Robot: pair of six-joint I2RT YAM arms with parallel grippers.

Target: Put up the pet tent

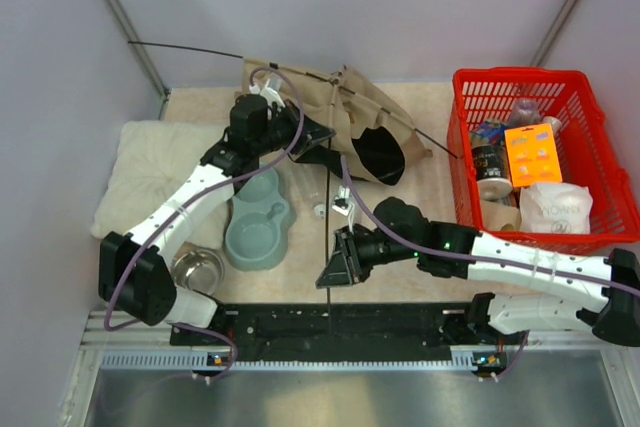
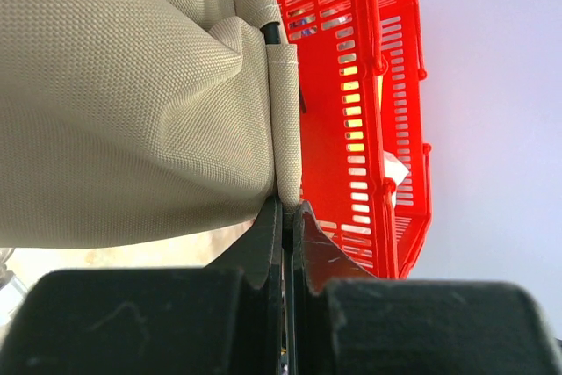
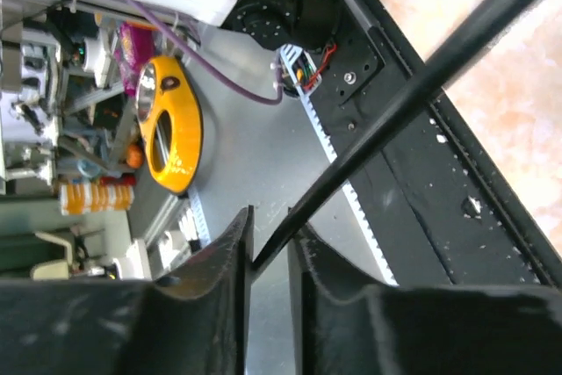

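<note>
Top, left-wrist and right-wrist views of the pole stage of tent set-up. The tent [image 1: 350, 112] lies collapsed at the far middle of the table, its dark doorway facing up, left of the basket [image 1: 540, 152]. The left gripper [image 1: 312, 137] sits at the tent's near-left edge. In its wrist view the fingers [image 2: 268, 243] are pressed together on a fabric seam, so this arm anchors the cloth.

The right gripper [image 1: 332, 265] hangs nearer the bases, well apart from the fabric. A pole [image 1: 330, 302] runs through it. The pole's long axis is near-to-far: one end reaches the base rail [image 1: 400, 322], the other points toward the tent, and that upper run shows as a thin dark line above the gripper. In the right-wrist view the pole [image 3: 421, 85] passes slantwise between the fingers [image 3: 233, 252]. A narrow gap shows beside it, so whether it is pinched or merely loose in the gap cannot be told.

Judgement: the tent lies straight ahead of the right gripper along the pole's axis — so the coming move is probably to feed or raise the pole along that line while the left arm holds the fabric.
</note>
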